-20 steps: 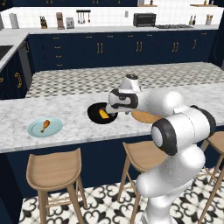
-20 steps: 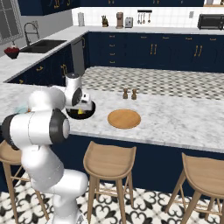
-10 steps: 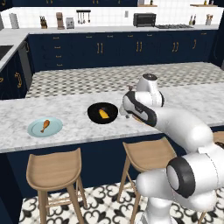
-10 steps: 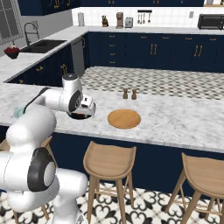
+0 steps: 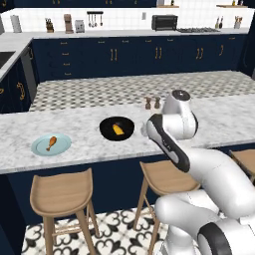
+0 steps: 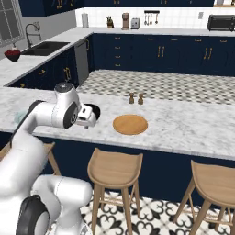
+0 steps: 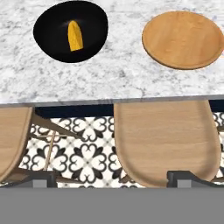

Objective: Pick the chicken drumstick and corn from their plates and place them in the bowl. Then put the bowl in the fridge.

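Observation:
The glossy black bowl [image 5: 117,128] stands on the marble counter with the yellow corn [image 5: 118,130] lying inside it. In the hand view the bowl [image 7: 70,30] and corn [image 7: 75,36] sit at the top left. The bare wood-coloured plate [image 7: 183,39] is at the top right. The drumstick [image 5: 51,143] rests on the pale blue plate [image 5: 42,147] left of the bowl. My gripper [image 7: 116,177] is open and holds nothing. It hangs above the counter's front edge, between bowl and wooden plate [image 6: 130,124]. My hand [image 6: 88,118] covers part of the bowl [image 6: 95,109]. The fridge is out of view.
Two small shakers [image 5: 152,103] stand behind the bowl toward the counter's far side. Wooden stools [image 7: 166,140] line the front of the counter below my hand. Navy cabinets and a back counter with appliances [image 5: 164,22] run along the far wall.
My hand has drawn back from just over the bowl toward the counter's front edge and to the right. The corn stays in the bowl; the jaws remain wide.

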